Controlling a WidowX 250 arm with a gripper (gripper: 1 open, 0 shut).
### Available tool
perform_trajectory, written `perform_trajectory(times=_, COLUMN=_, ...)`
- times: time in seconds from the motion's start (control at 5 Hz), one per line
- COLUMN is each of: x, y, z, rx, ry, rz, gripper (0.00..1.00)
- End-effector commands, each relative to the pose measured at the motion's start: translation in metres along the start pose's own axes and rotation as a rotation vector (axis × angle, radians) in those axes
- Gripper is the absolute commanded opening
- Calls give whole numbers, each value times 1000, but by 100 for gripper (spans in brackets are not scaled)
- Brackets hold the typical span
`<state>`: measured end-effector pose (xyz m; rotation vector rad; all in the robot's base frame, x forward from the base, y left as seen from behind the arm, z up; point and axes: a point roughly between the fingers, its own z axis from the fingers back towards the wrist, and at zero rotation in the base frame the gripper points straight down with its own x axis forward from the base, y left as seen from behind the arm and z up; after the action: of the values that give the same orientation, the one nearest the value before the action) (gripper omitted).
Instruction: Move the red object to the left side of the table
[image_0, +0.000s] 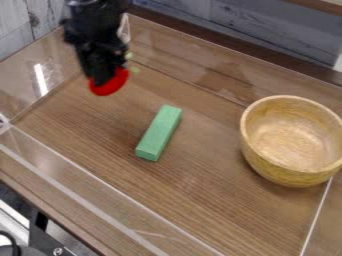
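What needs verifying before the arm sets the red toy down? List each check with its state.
1. Black fingers shut on the small rounded red strawberry-like toy: ok.
2. Toy carried over the left part of the brown wood-grain table: ok.
3. Toy lifted off the tabletop: cannot tell from this one view.
4. Green rectangular block apart from the toy, out of the drop spot: ok.
5. Round wooden bowl far off at the right: ok.
6. Clear acrylic wall near the fingers, enough room to lower: cannot tell.
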<state>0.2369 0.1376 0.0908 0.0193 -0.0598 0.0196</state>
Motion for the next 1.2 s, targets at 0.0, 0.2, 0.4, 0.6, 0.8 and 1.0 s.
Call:
perform_trajectory(times=0.0, x=-2, y=36, z=-8, rx=27, ry=-23, rz=46, gripper=0)
perform_trajectory(times=0.2, x=1, y=62, z=-27, rx=28, ry=-10, rz=97, gripper=0)
perform_trajectory(times=0.4, x=10, y=66, z=-31, rx=9, ry=-1, rz=103, gripper=100)
perform_trajectory(times=0.6, x=18, y=66, z=-33, rx=-8, ry=7, rz=108, gripper=100)
perform_trajectory(times=0.8, x=14, y=60, z=-32, rx=-17, ry=10, rz=150, gripper=100)
perform_trajectory(times=1.0, x=11, y=54, z=-31, rx=-26, ry=12, rz=191, gripper=100)
